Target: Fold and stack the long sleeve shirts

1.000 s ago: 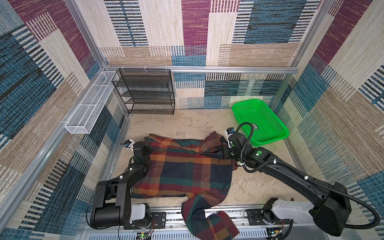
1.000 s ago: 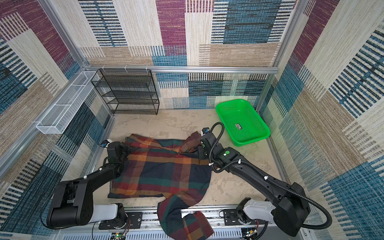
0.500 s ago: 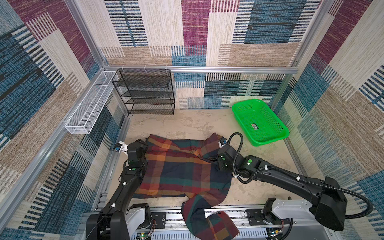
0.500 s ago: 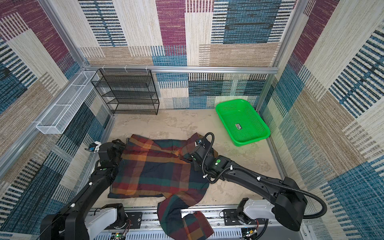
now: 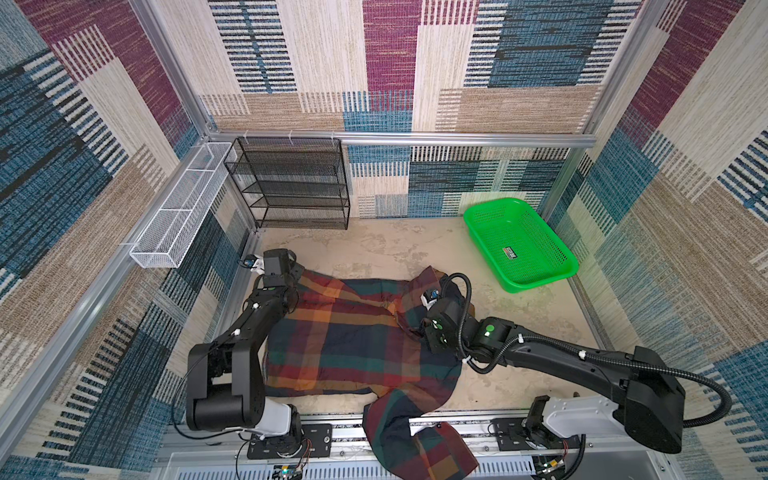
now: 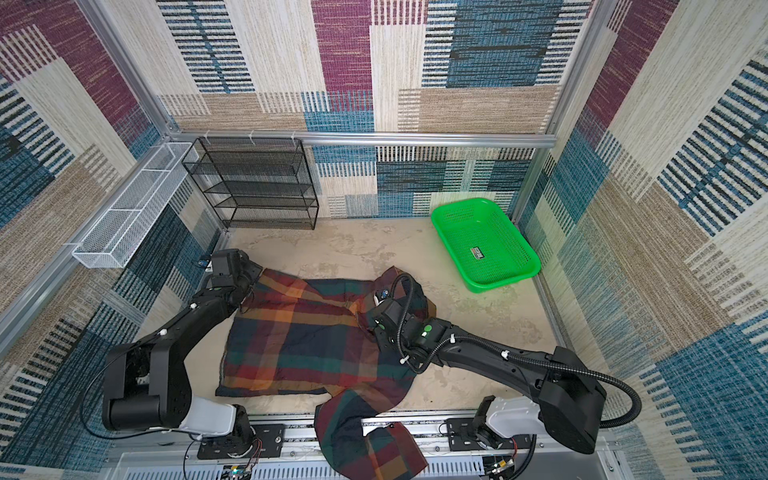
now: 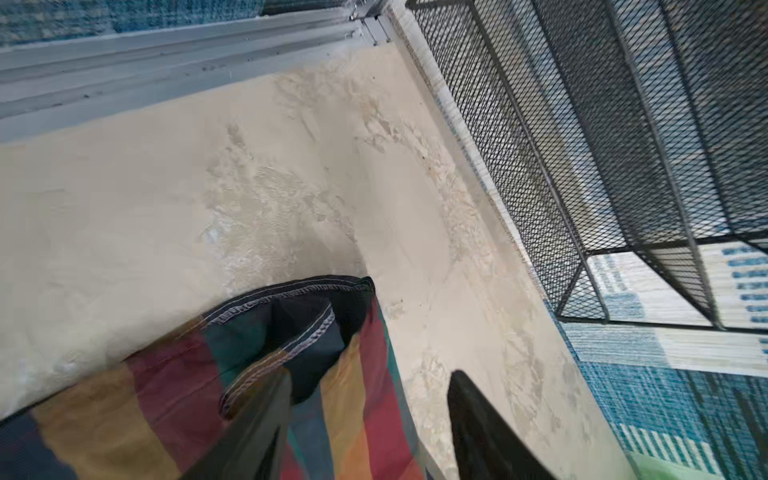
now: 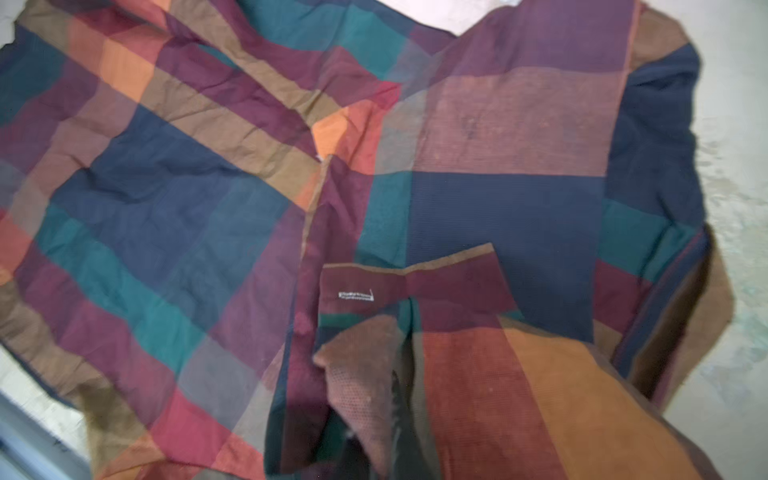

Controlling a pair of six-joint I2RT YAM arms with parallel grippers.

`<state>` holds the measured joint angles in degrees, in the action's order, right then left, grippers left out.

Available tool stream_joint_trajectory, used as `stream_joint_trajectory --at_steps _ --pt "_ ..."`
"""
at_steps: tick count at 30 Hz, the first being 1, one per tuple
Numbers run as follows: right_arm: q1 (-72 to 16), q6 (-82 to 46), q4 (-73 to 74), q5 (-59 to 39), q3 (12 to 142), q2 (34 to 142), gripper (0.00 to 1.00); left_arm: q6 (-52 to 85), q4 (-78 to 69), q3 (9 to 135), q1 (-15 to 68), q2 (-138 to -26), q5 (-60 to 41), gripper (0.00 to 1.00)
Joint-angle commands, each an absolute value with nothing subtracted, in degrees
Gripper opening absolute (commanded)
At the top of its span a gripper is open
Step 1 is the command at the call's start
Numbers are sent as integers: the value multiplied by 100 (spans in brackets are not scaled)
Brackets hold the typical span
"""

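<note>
The long sleeve shirt (image 5: 353,345) (image 6: 299,345), in big navy, green, maroon and orange checks, lies spread on the beige table, and one sleeve (image 5: 415,436) hangs over the front rail. My left gripper (image 5: 296,272) (image 6: 249,270) is at the shirt's far left corner. In the left wrist view this gripper (image 7: 365,419) is open, one finger over the stitched hem (image 7: 307,291), the other over bare table. My right gripper (image 5: 417,328) (image 6: 369,328) is over the shirt's right side. In the right wrist view it (image 8: 392,399) is shut on the brownish collar (image 8: 365,374).
A green basket (image 5: 515,245) stands at the back right. At the back left stands a black mesh rack (image 5: 291,183) (image 7: 623,145), close to my left gripper. A white wire tray (image 5: 178,208) hangs on the left wall. A metal rail (image 5: 332,432) runs along the front.
My left gripper has opened, let go of the shirt's corner and moved a little farther back. My right gripper has carried the collar leftward and toward the front, over the shirt's body.
</note>
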<state>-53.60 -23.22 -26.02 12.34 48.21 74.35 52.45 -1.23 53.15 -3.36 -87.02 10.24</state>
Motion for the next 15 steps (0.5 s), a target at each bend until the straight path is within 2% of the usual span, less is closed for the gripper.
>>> stream_joint_trajectory --at_steps 1,6,11,15 --pt "-5373 -2232 -2305 1042 4809 7350 0 4710 29 5818 -343 -9187 787 65" --pt "-5387 -2151 -2238 976 4779 7353 0 4407 733 6741 -343 -9990 650 64" --pt "-5383 -2073 -2207 976 4787 7431 0 4438 345 6379 -343 -10091 649 65" --pt "-5384 -1987 -2197 1045 4818 7543 0 4423 733 6591 -343 -10355 480 65"
